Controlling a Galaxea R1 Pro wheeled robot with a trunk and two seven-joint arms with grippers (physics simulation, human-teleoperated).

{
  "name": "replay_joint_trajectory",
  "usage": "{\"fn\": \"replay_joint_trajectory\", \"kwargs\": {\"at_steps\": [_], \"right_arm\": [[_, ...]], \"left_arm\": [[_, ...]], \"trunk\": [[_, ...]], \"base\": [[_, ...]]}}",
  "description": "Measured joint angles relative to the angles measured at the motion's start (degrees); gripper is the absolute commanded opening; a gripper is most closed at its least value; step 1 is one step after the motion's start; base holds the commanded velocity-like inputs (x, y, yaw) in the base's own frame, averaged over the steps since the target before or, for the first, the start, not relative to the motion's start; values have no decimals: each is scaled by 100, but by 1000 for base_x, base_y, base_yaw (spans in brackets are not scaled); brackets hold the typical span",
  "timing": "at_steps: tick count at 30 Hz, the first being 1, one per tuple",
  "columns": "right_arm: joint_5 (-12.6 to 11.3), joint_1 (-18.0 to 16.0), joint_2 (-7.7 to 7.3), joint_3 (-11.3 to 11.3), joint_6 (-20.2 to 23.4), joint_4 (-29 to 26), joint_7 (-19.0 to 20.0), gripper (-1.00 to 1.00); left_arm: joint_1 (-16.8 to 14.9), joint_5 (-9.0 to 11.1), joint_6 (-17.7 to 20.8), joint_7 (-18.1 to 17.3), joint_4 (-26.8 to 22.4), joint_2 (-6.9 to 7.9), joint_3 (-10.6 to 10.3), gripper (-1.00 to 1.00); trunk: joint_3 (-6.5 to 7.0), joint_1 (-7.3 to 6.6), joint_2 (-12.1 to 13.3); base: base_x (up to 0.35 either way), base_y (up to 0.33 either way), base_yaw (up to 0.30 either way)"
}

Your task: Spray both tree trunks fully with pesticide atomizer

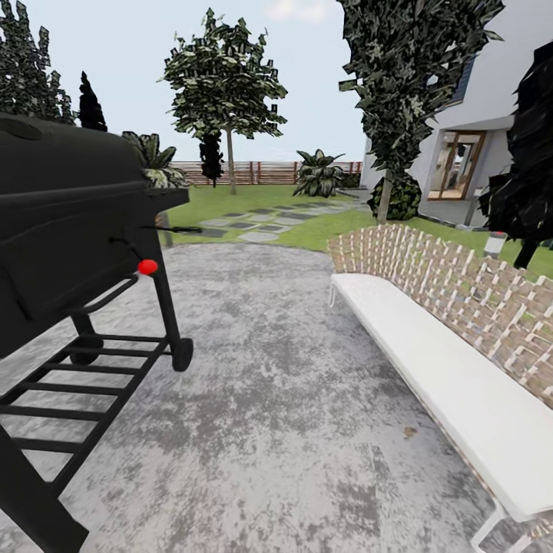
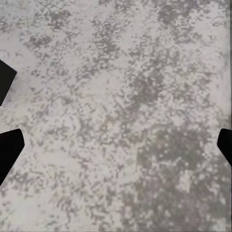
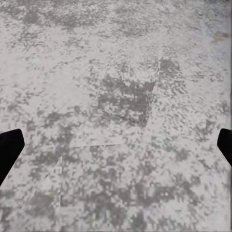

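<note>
1. Head view: a mottled grey concrete patio (image 1: 292, 399) runs between a black barbecue grill on a wheeled metal frame (image 1: 69, 253), carrying a small red knob (image 1: 147, 266), at left, and a long white bench with a woven pale-brown backrest (image 1: 445, 361) at right. Beyond the patio lies the garden's green lawn (image 1: 230, 203), crossed by grey stepping stones (image 1: 257, 223) and closed off by a brown horizontal-slat wooden fence (image 1: 253, 172). A thin-trunked dark-leaved tree (image 1: 226, 84) stands on the lawn, a broad-leaved palm-like plant (image 1: 319, 173) sits near the fence, and a white house with a wood-framed glass door (image 1: 491, 115) rises at right. A grey bollard lamp (image 1: 495, 243) shows just behind the bench's backrest.

2. Left wrist view: the left gripper (image 2: 116, 145) hangs over bare patio, its dark fingertips (image 2: 8, 150) at opposite edges of the picture, spread wide with nothing between them.

3. Right wrist view: the right gripper (image 3: 116, 147) likewise hovers over the patio's seamed slabs, dark fingertips (image 3: 8, 150) far apart and holding nothing.
</note>
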Motion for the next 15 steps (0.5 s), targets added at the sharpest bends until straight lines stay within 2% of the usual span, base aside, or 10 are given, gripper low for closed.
{"fn": "replay_joint_trajectory", "kwargs": {"at_steps": [15], "right_arm": [[6, 0, -21, 5, 7, -19, 40, 100]], "left_arm": [[0, -7, -6, -1, 2, 3, 3, 100]], "trunk": [[-2, 0, 0]], "base": [[313, -124, 2]]}}
